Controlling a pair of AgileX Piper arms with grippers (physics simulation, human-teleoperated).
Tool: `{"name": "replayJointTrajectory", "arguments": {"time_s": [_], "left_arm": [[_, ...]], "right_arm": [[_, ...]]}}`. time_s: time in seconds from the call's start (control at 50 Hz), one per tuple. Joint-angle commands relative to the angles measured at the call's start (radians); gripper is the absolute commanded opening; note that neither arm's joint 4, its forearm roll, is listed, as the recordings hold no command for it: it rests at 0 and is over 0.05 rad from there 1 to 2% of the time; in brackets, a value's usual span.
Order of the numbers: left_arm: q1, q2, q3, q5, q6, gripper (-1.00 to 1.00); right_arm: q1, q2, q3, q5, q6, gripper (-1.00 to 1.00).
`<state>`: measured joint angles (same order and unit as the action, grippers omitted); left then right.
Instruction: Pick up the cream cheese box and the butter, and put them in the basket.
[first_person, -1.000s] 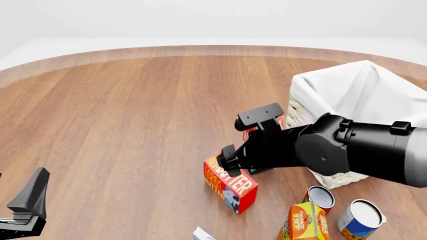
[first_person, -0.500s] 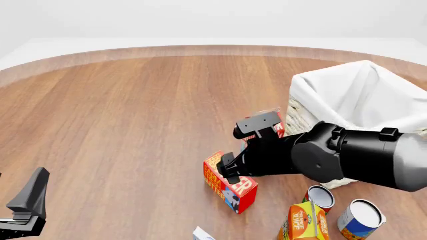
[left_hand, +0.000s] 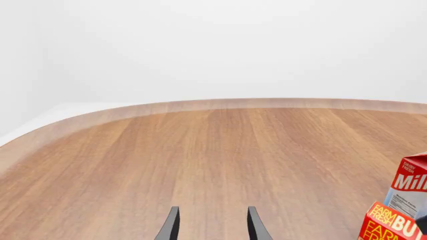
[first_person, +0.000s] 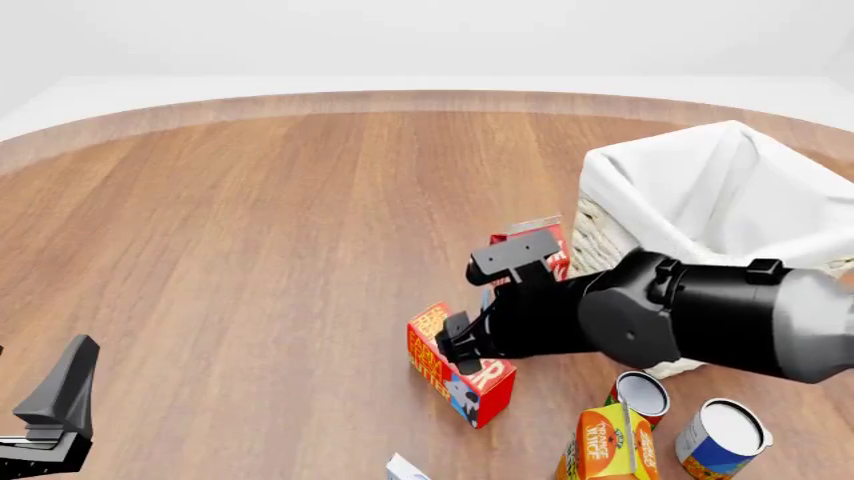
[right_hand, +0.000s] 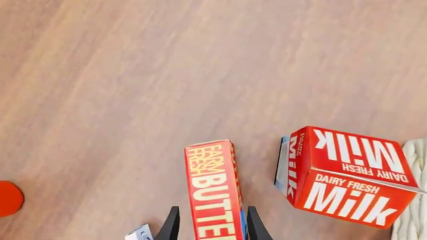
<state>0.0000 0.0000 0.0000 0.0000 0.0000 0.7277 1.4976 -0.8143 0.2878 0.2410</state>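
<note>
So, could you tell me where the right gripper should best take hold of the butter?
Probably across the butter's two long side faces, coming straight down from above: its narrow top already lies between the right gripper's open fingers, and the milk carton stands apart.

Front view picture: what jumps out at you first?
The big black right arm, its right gripper straddling the red butter box in the middle of the table. Next, the large white basket on the far right, with a red milk carton beside it.
</note>
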Motion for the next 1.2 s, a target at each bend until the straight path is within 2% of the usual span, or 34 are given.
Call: {"name": "replayJointTrajectory", "arguments": {"time_s": [0.02,1.2], "left_arm": [[0.0,0.0,0.0,0.0,0.0,1.0],[0.0,0.0,0.0,0.0,0.0,1.0]], "right_arm": [[0.0,0.01,0.012,-0.015,0.002,1.0],[0.01,0.058,0.045,-0.058,0.019,1.0]]}}
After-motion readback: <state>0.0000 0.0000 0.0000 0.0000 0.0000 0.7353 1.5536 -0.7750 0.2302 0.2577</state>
